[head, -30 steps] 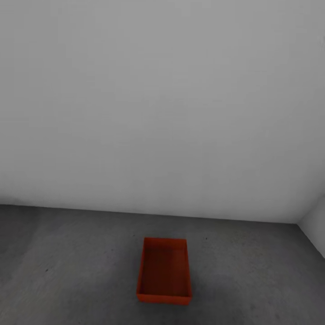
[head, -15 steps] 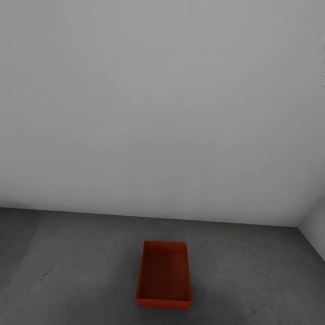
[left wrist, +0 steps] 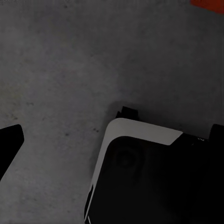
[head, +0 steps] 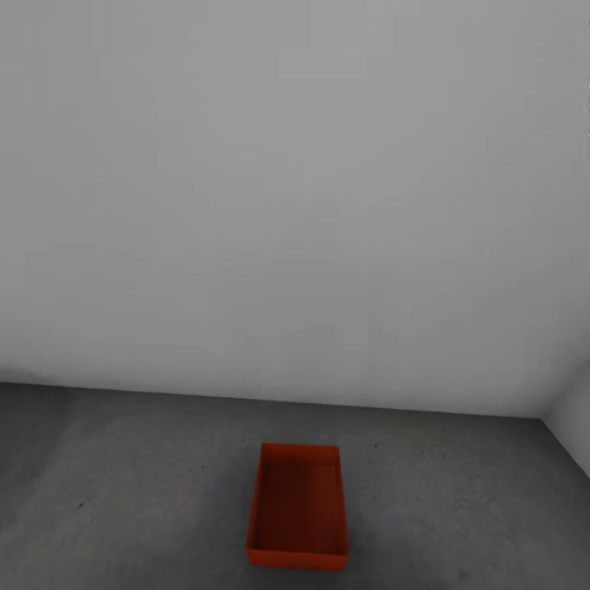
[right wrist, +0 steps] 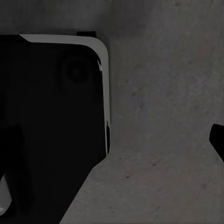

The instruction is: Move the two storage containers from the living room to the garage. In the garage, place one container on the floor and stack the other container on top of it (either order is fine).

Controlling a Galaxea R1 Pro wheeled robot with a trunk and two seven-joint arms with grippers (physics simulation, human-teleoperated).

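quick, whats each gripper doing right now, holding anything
Left gripper: cannot be told; one dark fingertip shows, nothing on it.
Right gripper: cannot be told; one dark fingertip shows, nothing on it.

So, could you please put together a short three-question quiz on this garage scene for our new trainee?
1. True or false: the storage container sits on the concrete floor.
2. Multiple choice: how many orange-red bins does the head view show? A) none B) one C) two
3. Fill in: looking into the container from the head view, it appears ____.

Key: 1 true; 2 B; 3 empty. So, by the head view, nothing is stacked on it yet.
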